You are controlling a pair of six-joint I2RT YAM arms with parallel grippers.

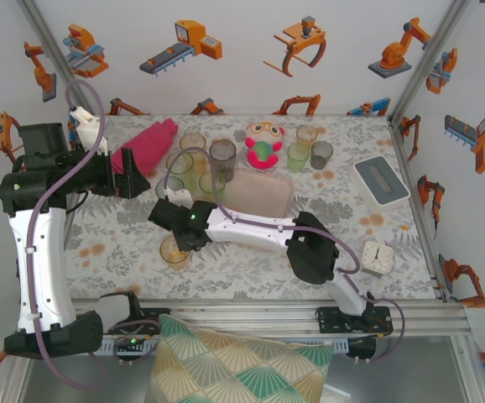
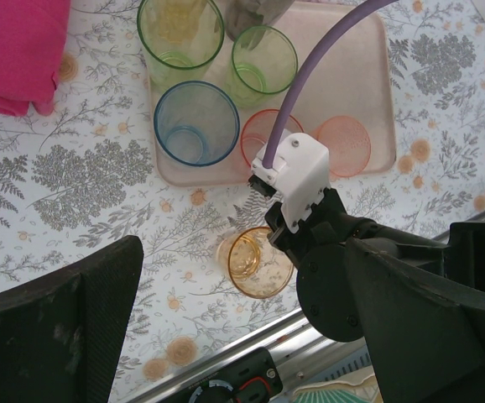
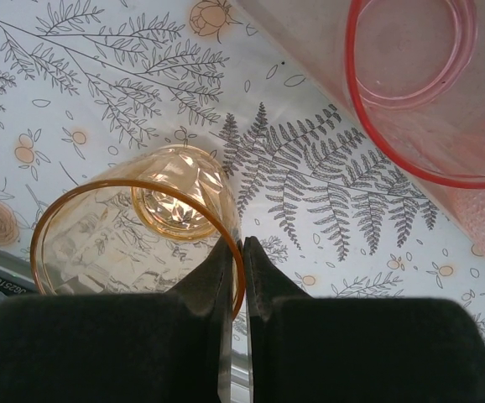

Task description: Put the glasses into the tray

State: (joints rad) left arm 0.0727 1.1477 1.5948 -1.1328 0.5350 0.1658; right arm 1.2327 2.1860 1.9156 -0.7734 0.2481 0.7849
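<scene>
Black fingers (image 3: 205,281) of the right gripper (image 3: 241,252) pinch the amber glass (image 3: 142,227) by its rim wall, one inside and one outside, closed to a sliver, likely so it lifts upright. Translucent, faceted and thick-based, it stands on the table (image 3: 100,84) at 7 o'clock of the tray (image 1: 268,197), near its edge. At 9 o'clock the left gripper (image 1: 135,174) hangs spread wide and empty, clear of the work.

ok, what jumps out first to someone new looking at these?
The right gripper pinching the rim of an amber translucent tumbler, which sits on the floral-patterned table just off the beige-pink rectangular tray. Next, the cluster of tinted translucent tumblers already on that tray. Then the red-green plush toy at the table's far side.
</scene>
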